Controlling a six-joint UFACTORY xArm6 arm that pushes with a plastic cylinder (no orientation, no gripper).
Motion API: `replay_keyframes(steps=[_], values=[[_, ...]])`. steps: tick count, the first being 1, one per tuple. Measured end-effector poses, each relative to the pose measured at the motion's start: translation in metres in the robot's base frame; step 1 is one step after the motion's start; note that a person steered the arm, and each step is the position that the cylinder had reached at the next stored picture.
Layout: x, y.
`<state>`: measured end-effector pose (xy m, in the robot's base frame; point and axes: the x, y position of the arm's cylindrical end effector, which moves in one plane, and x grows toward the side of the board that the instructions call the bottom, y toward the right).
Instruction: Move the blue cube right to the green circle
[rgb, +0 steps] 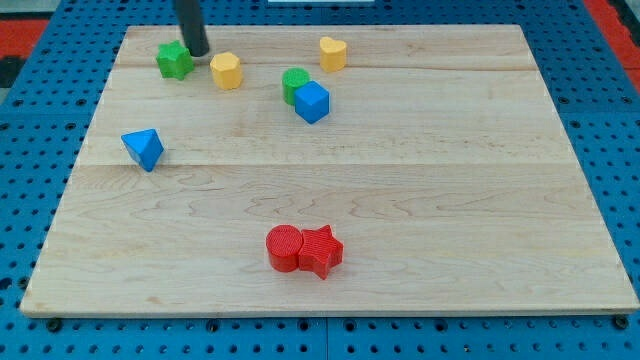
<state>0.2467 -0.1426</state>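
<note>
Nearest lay the wooden board (480, 200); blue cube (312, 102) already touched green circle (294, 82), at its right-near side. Rod's tip (198, 52), bare and holding nothing, stood far left beside green star (174, 60). Advised: only a gentle nudge.

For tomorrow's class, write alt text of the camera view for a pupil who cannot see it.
My tip rests near the wooden board's top-left corner, just right of a green star, far from the blue cube touching the green circle. Two yellow blocks, a blue pyramid-like block and a red circle touching a red star also lie there.
</note>
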Motion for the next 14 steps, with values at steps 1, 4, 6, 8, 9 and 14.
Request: replay_keyframes(steps=[1,4,6,8,9,14], values=[[0.005,0.046],[0.059,-0.030],[0.097,0.017],[0.153,0.196],[0.127,0.166],[-0.023,0.076]])
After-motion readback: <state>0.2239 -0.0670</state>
